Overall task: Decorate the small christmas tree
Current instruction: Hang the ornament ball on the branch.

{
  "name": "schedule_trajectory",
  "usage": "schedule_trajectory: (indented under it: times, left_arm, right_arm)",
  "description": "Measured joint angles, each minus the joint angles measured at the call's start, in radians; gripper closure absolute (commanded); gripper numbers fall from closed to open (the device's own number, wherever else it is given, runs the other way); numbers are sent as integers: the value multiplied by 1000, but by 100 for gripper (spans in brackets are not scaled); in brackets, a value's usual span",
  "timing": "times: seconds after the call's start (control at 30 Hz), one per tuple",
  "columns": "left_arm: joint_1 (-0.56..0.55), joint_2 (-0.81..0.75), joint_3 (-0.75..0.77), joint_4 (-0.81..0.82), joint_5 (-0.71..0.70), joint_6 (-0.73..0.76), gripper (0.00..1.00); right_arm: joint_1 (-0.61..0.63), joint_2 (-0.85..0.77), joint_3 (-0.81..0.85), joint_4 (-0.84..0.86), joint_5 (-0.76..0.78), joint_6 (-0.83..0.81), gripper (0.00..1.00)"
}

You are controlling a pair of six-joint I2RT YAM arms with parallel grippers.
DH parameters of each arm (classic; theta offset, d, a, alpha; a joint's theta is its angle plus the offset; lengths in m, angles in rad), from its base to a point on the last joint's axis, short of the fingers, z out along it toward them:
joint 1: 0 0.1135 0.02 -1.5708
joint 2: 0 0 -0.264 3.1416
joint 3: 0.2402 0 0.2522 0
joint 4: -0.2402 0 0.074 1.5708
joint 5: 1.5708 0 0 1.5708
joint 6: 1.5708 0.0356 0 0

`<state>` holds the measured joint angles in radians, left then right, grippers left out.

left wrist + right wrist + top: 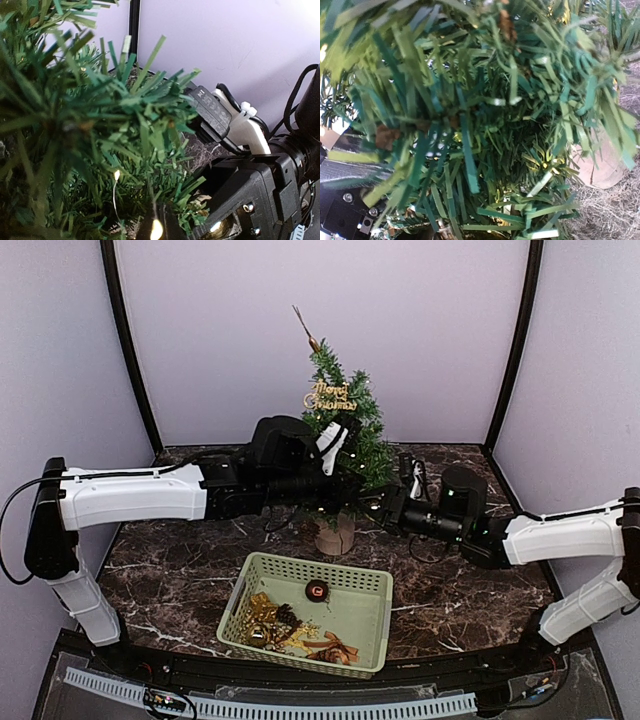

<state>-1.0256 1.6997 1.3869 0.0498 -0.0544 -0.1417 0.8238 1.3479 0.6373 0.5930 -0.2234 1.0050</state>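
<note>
Two grippers, one small christmas tree [345,430], one basket [300,562], all on a dark marbled table [180,570]. The tree stands upright at the back middle of the table on a round wooden base [335,537], just behind the basket and apart from it. It carries a gold "Merry Christmas" sign [330,396] near the top, and small lit bulbs on a thin wire [116,175] among the lower branches. The left gripper [336,490] reaches in from the left and is buried in the tree's middle branches. Its jaws are closed, and the needles hide whether anything is pinched between them. The right gripper [378,505] enters from the right at the tree's lower branches, near the left one. Its own camera sees only needles, so I cannot tell whether it holds anything, but it is half open. The pale green basket sits in front at the centre, holding a dark red ball [317,590], gold ornaments [262,618] and a brown bow [335,648].
</note>
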Motion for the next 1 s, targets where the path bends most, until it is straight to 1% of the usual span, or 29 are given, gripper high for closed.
schedule_trajectory:
  times: [0.3,0.43,0.47,0.53,0.63,0.83,1.0]
  left_arm:
    - [0,0,0,0,1,0,82]
    - [0,-6,-2,3,5,0,72]
    - [0,-11,-7,5,7,0,69]
    - [0,-27,-21,10,11,-2,65]
    - [0,-50,-43,13,12,-6,61]
    - [0,-91,-74,20,23,-13,57]
    - [0,-126,-103,35,72,-16,51]
  right_arm:
    - [0,-43,-24,-33,5,-10,34]
    - [0,-74,-30,-50,12,-23,26]
    - [0,-81,-32,-56,14,-26,24]
    - [0,-93,-35,-69,19,-29,21]
    - [-1,-116,-43,-87,27,-37,18]
    - [-1,-147,-49,-113,42,-47,14]
    - [-1,-168,-55,-131,49,-54,12]
